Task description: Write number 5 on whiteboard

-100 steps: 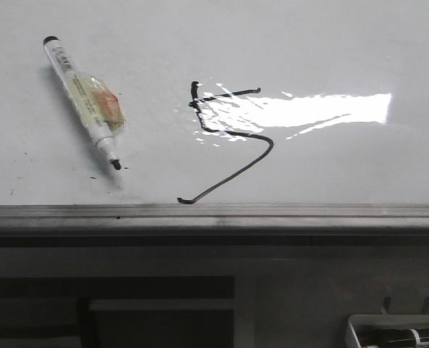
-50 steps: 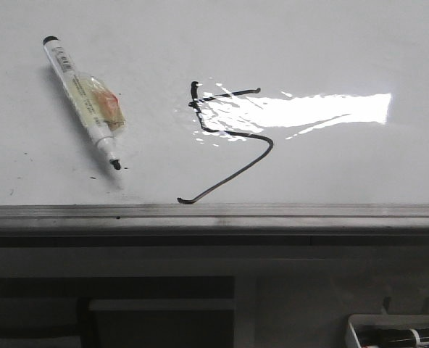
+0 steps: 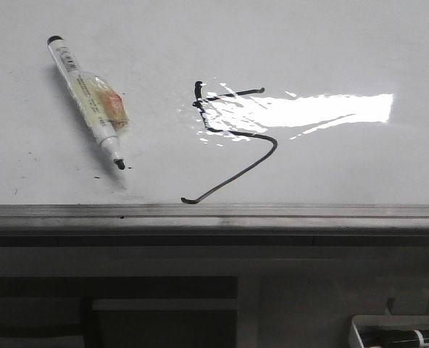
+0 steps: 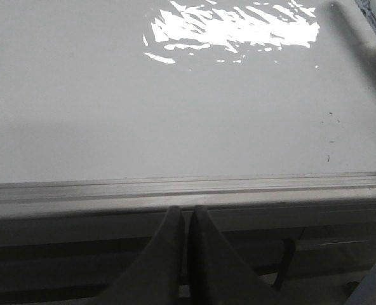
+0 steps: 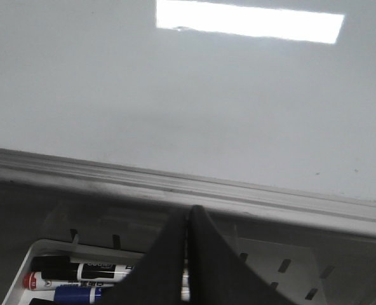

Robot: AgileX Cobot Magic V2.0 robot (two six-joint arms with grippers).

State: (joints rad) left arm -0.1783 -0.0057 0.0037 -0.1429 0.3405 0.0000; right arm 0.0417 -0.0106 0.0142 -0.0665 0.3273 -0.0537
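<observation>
The number 5 is drawn on the whiteboard near its middle in the front view, its top bar running into the glare patch at 3 o'clock and its long slanted tail ending just above the grey edge strip at 6 o'clock. At about 9 o'clock from the figure a white marker lies flat on the board, uncapped it seems, its black tip pointing toward 5 o'clock with a few dark specks beside it.

Neither arm shows in the front view. The left claw is pressed together with nothing between its fingers, below the edge strip. The right claw is likewise pressed together and empty, above a tray of markers.

The writing looks done. The chief risks from here are the bare tip drying out or dotting the board if the marker rolls, and a smeared figure if an arm sweeps across the wet-looking line.
</observation>
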